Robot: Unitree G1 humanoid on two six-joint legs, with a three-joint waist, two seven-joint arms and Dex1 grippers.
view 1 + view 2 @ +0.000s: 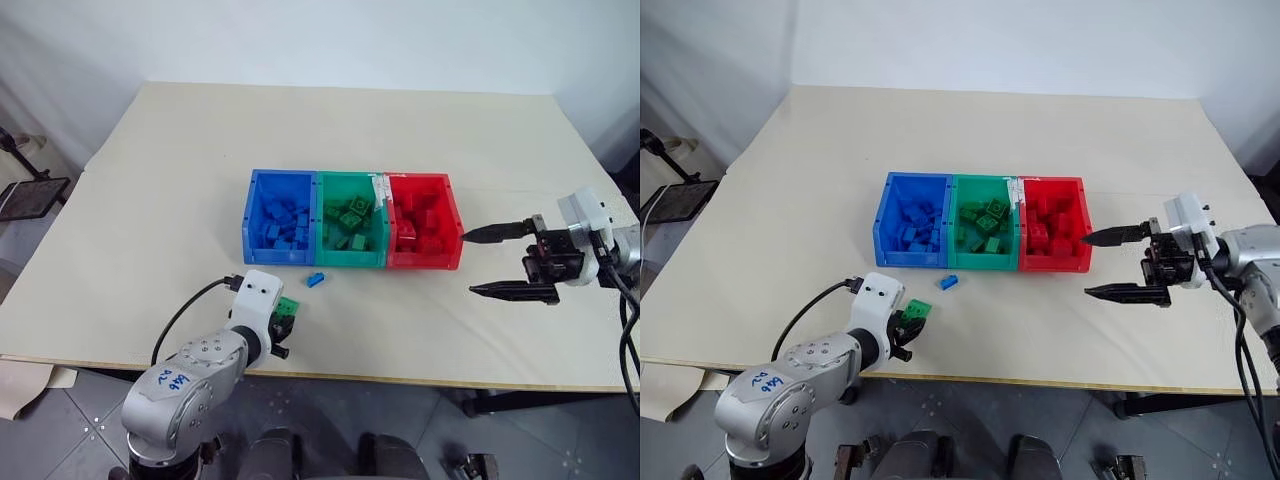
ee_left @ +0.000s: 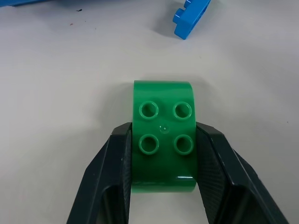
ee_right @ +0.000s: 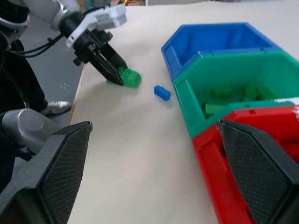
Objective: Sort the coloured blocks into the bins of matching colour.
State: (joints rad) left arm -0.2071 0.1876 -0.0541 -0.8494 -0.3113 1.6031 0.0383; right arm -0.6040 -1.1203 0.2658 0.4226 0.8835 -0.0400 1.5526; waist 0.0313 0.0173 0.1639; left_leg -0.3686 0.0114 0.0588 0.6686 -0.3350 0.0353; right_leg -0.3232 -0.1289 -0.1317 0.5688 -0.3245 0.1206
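Head views: left hand (image 1: 284, 322) sits near the front edge of the worktop (image 1: 150, 180), its fingers pinching the green block (image 1: 288, 306), which rests on the surface. The blue block (image 1: 316, 279) lies loose just ahead of it, close to the front wall of the green bin (image 1: 350, 261). Blue bin (image 1: 258, 205), green bin and red bin (image 1: 455, 215) stand joined in a row, each already holding blocks of its own colour. Right hand (image 1: 505, 262) hovers beside the red bin, fingers spread wide and holding nothing.

Left wrist view: both fingers (image 2: 117, 163) bear on opposite flat sides of the green block (image 2: 163, 135), studs facing up and the block centred between them. Confirm this even contact before you lift; an off-centre pinch on smooth plastic is likely to let the block twist out.

Right wrist view: the left hand (image 3: 114, 74) meets the green block (image 3: 126, 77) at a downward slant, with the blue block (image 3: 162, 92) lying between it and the bins.

Procedure:
1. Lift straight up until the block clears the worktop.
2. Pass above the blue block, not through it.
3. Carry well over the green bin's front wall before you release.
4. Keep the right hand parked where it is, clear of the path.
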